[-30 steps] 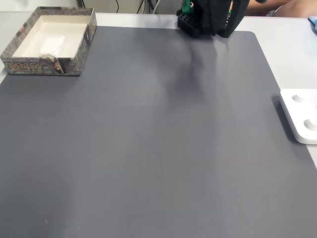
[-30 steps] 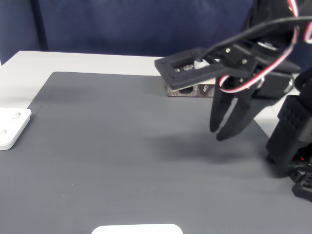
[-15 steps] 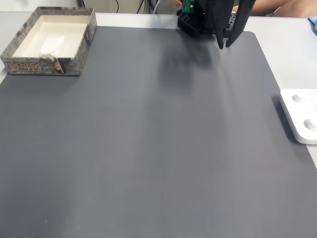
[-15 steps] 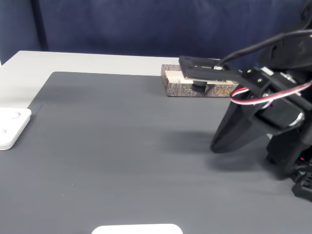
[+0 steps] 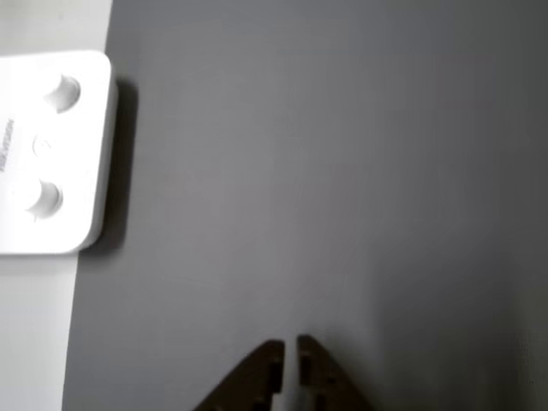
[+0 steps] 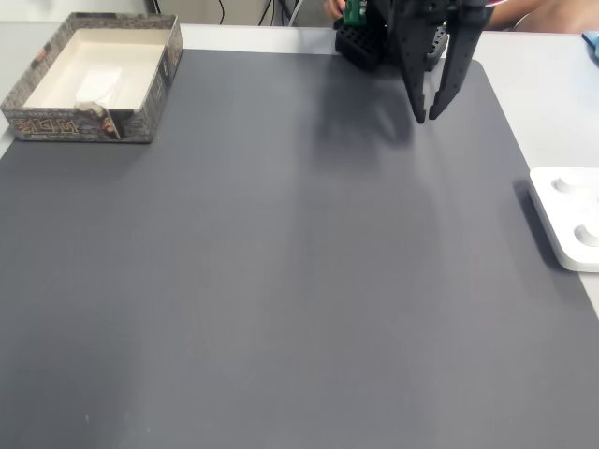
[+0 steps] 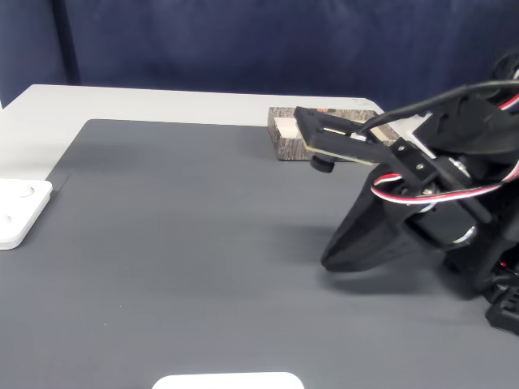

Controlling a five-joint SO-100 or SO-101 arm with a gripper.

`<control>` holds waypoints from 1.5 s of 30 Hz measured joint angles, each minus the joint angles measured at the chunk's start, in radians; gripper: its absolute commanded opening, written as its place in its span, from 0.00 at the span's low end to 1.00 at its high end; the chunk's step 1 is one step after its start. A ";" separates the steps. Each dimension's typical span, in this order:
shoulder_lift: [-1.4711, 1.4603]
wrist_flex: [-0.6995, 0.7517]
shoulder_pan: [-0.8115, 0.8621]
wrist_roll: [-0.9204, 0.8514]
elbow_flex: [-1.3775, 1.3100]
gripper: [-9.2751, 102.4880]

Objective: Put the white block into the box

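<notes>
The box [image 6: 150, 89] stands at the mat's far left corner in a fixed view, cream inside with a brown patterned rim. The white block [image 6: 98, 84] lies inside it on the floor of the box. My gripper [image 6: 427, 117] hangs far to the right of the box, close to the arm's base, its black fingers nearly together with nothing between them. In the other view its tips [image 5: 289, 349] point at bare grey mat. From the side, the gripper [image 7: 331, 261] slants down toward the mat, and the arm's camera plate partly hides the box [image 7: 284, 139] behind it.
A flat white panel [image 6: 569, 217] with round knobs lies at the mat's right edge; it is also seen as the white panel [image 5: 53, 152] and the white panel [image 7: 18, 211]. Another white object [image 7: 227, 381] sits at the near edge. The arm's base [image 6: 360, 42] stands at the back.
The gripper has swung out from the base and dropped lower over the mat, moving forward away from the arm's base. The box and block have not moved.
</notes>
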 measured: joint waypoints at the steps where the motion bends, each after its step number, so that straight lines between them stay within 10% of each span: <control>1: 0.009 -0.005 0.000 0.002 0.011 0.07; 17: 0.052 0.048 0.074 0.221 0.048 0.07; 45: 0.054 0.135 0.077 0.069 0.048 0.07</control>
